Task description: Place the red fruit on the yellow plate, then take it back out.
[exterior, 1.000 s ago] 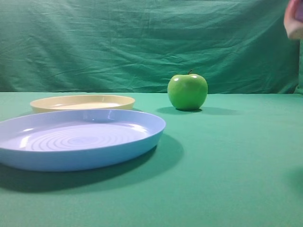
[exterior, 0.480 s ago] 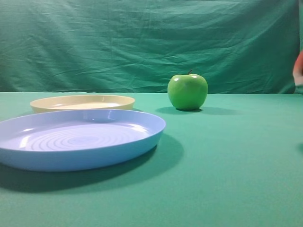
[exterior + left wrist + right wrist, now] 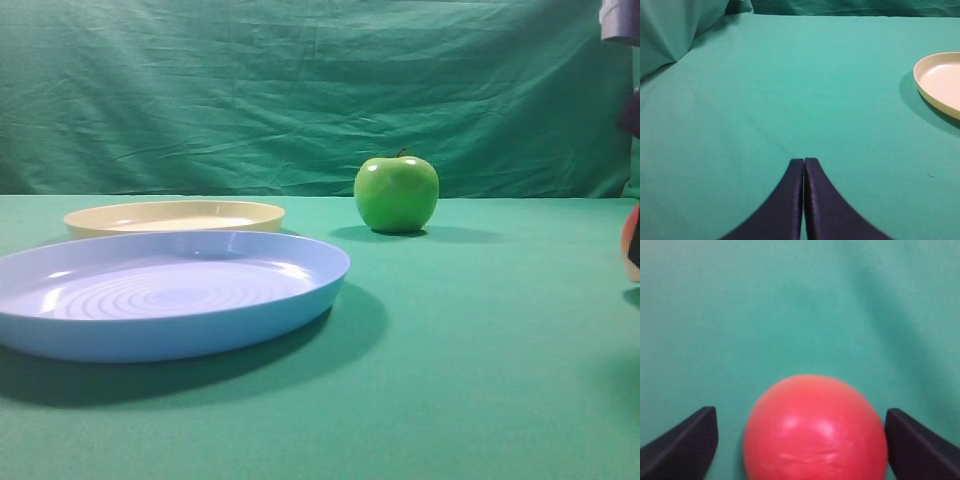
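With the right gripper spread wide around the red fruit and touching neither side, a careless withdrawal could roll it; the left gripper sits pressed together.

The yellow plate lies behind the larger plate, apple to their right.

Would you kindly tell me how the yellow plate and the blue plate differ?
The yellow plate is cream-coloured; the blue plate is light blue. The yellow plate sits farther back and looks smaller. The blue plate's base shows concentric rings; the yellow plate's looks plain. Both are round, shallow and hold nothing.
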Motion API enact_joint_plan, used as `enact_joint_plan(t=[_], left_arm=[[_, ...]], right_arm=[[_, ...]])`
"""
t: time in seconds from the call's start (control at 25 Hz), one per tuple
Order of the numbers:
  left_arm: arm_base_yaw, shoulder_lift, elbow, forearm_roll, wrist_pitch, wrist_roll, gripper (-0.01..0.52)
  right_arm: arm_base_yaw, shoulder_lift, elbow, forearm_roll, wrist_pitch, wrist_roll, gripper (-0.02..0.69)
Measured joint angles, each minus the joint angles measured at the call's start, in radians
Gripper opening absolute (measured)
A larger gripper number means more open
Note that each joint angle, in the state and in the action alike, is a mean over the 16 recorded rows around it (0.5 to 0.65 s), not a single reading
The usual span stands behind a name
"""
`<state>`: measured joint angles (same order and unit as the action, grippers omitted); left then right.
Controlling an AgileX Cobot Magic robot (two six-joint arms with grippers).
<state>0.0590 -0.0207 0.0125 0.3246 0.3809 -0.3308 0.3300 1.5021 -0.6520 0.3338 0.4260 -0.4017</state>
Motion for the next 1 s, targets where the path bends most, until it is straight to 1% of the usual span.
enact_joint_plan(t=[0.08,0.16,0.28,0.44,0.76,0.88,1.0], left_arm=[[0.000,0.000,0.000,0.000,0.000,0.000,0.000],[0.000,0.000,0.000,0.000,0.000,0.000,0.000],[0.000,0.000,0.000,0.000,0.000,0.000,0.000],[0.000,0.000,0.000,0.000,0.000,0.000,0.000],[0.000,0.000,0.000,0.000,0.000,0.000,0.000],[0.000,0.000,0.000,0.000,0.000,0.000,0.000],[0.000,0.000,0.000,0.000,0.000,0.000,0.000]], right_arm=[[0.000,-0.003,-0.041,-0.015,0.054,0.012,0.581],[0.000,-0.009,-0.088,-0.038,0.114,0.032,0.585],[0.000,-0.029,-0.163,-0.086,0.212,0.071,0.548],[0.000,-0.081,-0.252,-0.157,0.332,0.132,0.435],[0.000,-0.288,-0.328,-0.260,0.482,0.231,0.136],[0.000,-0.393,-0.330,-0.256,0.514,0.243,0.059],[0.000,-0.506,-0.327,-0.234,0.539,0.246,0.015]])
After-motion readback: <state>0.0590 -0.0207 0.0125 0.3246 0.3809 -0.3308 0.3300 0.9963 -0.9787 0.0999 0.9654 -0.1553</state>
